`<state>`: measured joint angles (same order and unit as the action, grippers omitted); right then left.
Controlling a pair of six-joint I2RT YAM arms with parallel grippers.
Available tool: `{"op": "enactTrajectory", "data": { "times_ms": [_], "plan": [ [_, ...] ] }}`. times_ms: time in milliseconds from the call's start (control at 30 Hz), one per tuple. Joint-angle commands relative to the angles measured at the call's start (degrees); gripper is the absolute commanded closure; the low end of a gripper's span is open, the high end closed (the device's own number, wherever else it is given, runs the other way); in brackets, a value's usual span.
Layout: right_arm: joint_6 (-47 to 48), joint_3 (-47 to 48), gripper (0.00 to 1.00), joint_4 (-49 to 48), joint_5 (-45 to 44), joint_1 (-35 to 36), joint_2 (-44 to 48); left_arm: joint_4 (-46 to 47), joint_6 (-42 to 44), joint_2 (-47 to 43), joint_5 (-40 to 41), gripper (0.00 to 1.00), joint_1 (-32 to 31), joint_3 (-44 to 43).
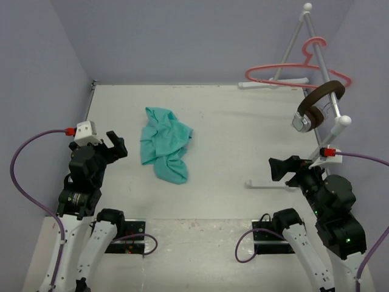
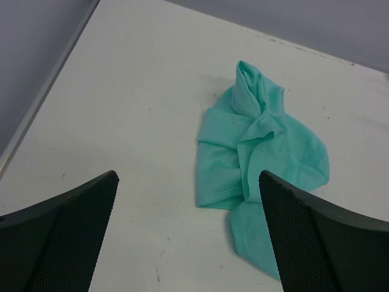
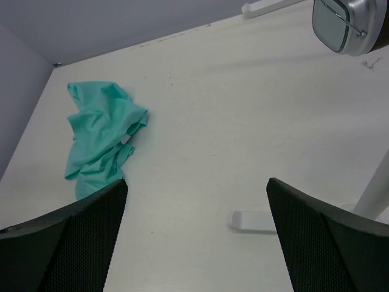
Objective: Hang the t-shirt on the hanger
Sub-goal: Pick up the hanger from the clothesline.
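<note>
The teal-green t-shirt (image 1: pixel 165 142) lies crumpled on the white table, left of centre. It also shows in the left wrist view (image 2: pixel 258 152) and in the right wrist view (image 3: pixel 100 137). The pink hanger (image 1: pixel 298 72) hangs by its hook on the white rack at the back right. My left gripper (image 1: pixel 117 145) is open and empty, just left of the t-shirt. My right gripper (image 1: pixel 276 170) is open and empty at the right, pointing left, far from the t-shirt and below the hanger.
The white tubular rack (image 1: pixel 322 73) stands at the back right, its foot bar (image 1: pixel 267 185) lying on the table near my right gripper. Brown headphones (image 1: pixel 316 106) hang on the rack. Grey walls close in the table on the left and back.
</note>
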<state>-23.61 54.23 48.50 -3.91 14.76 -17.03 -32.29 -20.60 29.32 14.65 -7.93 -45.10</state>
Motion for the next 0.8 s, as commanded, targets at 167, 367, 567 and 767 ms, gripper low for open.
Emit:
{"op": "enactTrajectory", "data": {
  "times_ms": [167,367,567,767],
  "plan": [
    [-5.30,-5.87,0.01,-15.88,9.13,-0.09,1.76,2.15,-0.41,0.24,-1.73,0.00,-0.42,0.89],
    [-15.38,-4.61,0.01,-33.81,28.01,0.02,-15.87,2.36,-0.35,0.68,-1.78,0.00,-0.42,1.07],
    [-16.37,10.34,0.01,-34.06,14.87,6.45,-37.56,2.29,-0.43,0.80,-1.44,0.00,-0.42,1.21],
    [-22.54,29.61,0.01,-25.85,-15.53,8.70,-58.45,2.50,-0.41,1.18,-1.81,0.00,-0.42,1.42]
  ]
}}
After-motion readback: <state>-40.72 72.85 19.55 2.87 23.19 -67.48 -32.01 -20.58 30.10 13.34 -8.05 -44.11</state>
